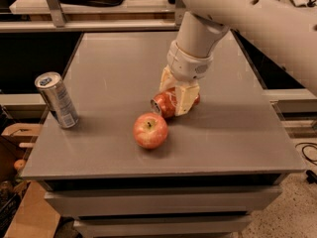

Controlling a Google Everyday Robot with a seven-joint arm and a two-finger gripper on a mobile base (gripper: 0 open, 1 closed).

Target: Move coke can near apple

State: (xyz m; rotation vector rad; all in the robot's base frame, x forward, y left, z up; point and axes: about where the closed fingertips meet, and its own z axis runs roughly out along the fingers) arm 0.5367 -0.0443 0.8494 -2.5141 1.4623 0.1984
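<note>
The red coke can (166, 104) lies on its side on the grey table (124, 63), its silver end facing front left. My gripper (176, 96) comes down from above and is opening around the can, one cream finger (184, 98) on each side. The red apple (150, 130) with yellowish patches sits upright just in front and left of the can, a small gap between them.
A taller silver-and-blue can (57, 100) stands near the table's left edge. The table's front edge (163, 170) is close in front of the apple. A shelf with clutter runs along the back. Boxes sit on the floor at lower left.
</note>
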